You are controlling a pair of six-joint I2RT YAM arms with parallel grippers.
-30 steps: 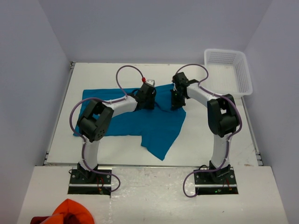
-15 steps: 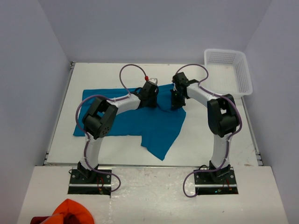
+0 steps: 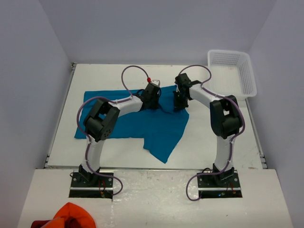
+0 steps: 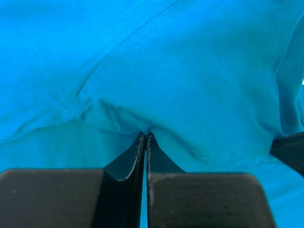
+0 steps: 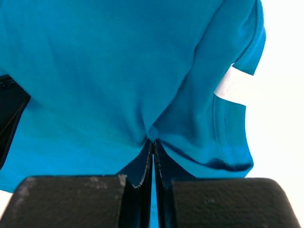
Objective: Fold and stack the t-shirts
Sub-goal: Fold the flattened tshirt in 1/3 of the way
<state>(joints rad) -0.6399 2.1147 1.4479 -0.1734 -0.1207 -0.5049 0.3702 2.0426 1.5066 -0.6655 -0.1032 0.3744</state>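
A teal-blue t-shirt (image 3: 135,121) lies spread across the white table, one corner hanging toward the near edge. My left gripper (image 3: 156,103) presses down on its far middle part and is shut on a pinch of the fabric (image 4: 145,134). My right gripper (image 3: 178,105) stands close beside it at the shirt's far right edge, also shut on a pinch of cloth (image 5: 152,140). A white label (image 5: 230,88) shows by the hem in the right wrist view. Both fingertips are buried in puckered fabric.
A white plastic basket (image 3: 232,71) sits at the far right corner of the table (image 3: 213,142). An orange-red bunched cloth (image 3: 71,216) lies off the table at the bottom left. Grey walls enclose the table on three sides.
The left arm reached farther right and forward over the shirt, and its jaws closed on the fabric. The right arm has stayed put, still pinching the cloth.
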